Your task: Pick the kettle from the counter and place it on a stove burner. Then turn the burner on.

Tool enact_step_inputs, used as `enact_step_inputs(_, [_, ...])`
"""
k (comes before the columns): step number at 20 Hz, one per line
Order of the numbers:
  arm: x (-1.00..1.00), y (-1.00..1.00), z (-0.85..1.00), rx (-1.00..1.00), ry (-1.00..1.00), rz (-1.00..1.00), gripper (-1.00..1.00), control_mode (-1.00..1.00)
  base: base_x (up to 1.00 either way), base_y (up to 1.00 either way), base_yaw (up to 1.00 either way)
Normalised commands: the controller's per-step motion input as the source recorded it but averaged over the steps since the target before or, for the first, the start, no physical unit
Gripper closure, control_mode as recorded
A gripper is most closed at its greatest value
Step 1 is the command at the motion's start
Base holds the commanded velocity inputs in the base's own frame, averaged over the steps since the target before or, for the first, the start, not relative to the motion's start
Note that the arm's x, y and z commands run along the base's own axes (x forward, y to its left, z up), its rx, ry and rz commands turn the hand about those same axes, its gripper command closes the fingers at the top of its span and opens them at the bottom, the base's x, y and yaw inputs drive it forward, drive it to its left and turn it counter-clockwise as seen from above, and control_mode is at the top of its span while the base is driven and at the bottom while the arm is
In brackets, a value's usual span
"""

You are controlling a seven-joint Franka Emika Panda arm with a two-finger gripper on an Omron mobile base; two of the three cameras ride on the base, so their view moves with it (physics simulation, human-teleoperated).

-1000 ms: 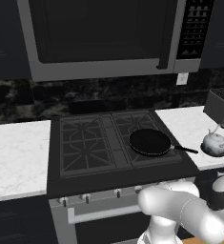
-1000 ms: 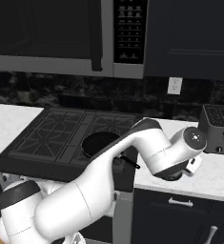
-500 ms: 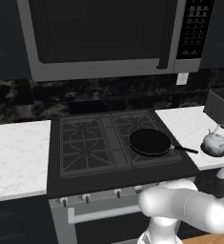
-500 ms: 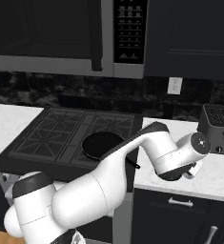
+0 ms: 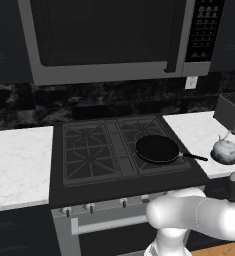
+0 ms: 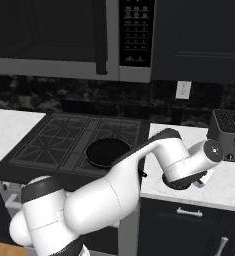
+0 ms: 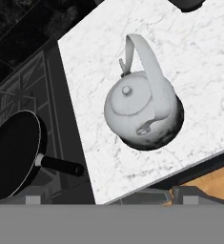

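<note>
**Kettle below my hand, waiting to be picked up**

The kettle (image 7: pixel 142 112) sits on the white marble table (image 7: pixel 199 66) to the right of the cooktop, near the table's front edge, with its pale handle arching over the lid. My end effector (image 7: pixel 106 196) hovers above it, touching nothing; just the finger tips peek up at the bottom of the hand view, well apart, so I judge them spread and empty. To grip well, I should centre over the handle's arch, turn my wrist so the fingers straddle it across its narrow side, then descend straight and close only once the handle is between them.

The black frying pan (image 5: pixel 157 149) occupies the front right burner, its handle pointing toward the kettle. That blocks the nearest landing spot, so I judge a free stove burner (image 5: pixel 89 151) on the left the safer target. A dark toaster (image 6: pixel 229 134) stands behind the kettle; I should lift clear before swinging left.
</note>
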Motion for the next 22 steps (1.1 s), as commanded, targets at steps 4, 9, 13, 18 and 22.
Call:
enact_step_inputs(4, [0.12, -0.06, -0.08, 0.01, 0.00, 0.00, -1.00, -1.00, 0.00, 0.00, 0.00])
enact_step_inputs(9, [0.24, -0.07, -0.05, 0.02, 0.00, 0.00, -1.00, -1.00, 0.00, 0.00, 0.00])
enact_step_inputs(13, [0.23, -0.21, 0.00, 0.01, 0.00, 0.01, -1.00, -1.00, 0.00, 0.00, 0.00])
enact_step_inputs(18, [0.25, -0.24, 0.00, 0.00, 0.00, 0.03, -1.00, -1.00, 0.00, 0.00, 0.00])
enact_step_inputs(22, [0.27, -0.33, 0.00, 0.00, 0.00, 0.06, -1.00, -1.00, 0.00, 0.00, 0.00])
